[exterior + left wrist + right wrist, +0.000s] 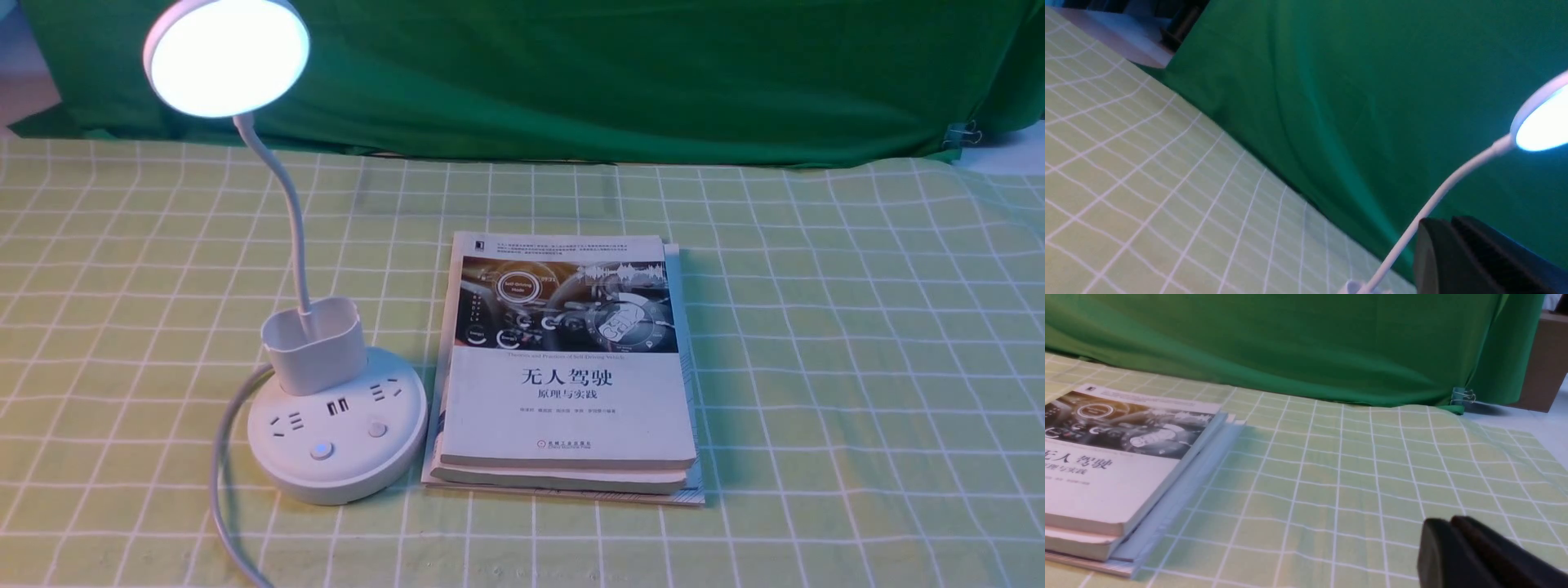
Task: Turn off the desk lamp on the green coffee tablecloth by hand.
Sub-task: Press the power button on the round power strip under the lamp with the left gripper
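The white desk lamp (pixel 336 416) stands at the left on the light green checked tablecloth (pixel 857 367). Its round head (pixel 226 55) glows, lit. The base carries two round buttons, one lit (pixel 322 451) and one plain (pixel 376 429). Neither arm shows in the front view. In the left wrist view my left gripper (pixel 1447 224) is shut on nothing, with the lamp's thin neck (pixel 1437 200) just beside it and the glowing head (pixel 1541 122) further off. My right gripper (pixel 1447 524), shut and empty, hovers over bare cloth away from the lamp.
A stack of books (pixel 567 367) lies right beside the lamp base. The lamp's white cord (pixel 224 482) runs off the near edge. A dark green cloth (pixel 612 73) hangs along the back, held by a clip (pixel 963 135).
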You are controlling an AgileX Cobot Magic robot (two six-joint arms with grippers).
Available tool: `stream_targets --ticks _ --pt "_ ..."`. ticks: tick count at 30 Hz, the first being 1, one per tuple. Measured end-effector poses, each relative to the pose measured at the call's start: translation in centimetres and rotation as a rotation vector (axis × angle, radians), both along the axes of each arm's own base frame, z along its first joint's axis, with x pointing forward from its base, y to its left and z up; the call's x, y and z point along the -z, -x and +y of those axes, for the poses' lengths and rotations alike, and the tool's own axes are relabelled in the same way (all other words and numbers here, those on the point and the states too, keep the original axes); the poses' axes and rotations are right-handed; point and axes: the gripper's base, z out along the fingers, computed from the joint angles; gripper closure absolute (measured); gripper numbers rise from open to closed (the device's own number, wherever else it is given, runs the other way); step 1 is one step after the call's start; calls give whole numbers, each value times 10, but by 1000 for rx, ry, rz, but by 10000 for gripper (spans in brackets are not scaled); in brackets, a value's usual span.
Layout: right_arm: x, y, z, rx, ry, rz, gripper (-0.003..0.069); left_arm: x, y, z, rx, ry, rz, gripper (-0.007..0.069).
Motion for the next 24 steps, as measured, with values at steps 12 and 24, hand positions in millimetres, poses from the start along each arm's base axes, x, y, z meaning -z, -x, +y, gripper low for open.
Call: stream_targets --ticks 12,24 --pt "0 0 0 0 0 0 629 -62 -22 -22 301 -286 523 606" --pt "0 0 0 0 0 0 629 -51 -130 -90 855 -699 1179 606"
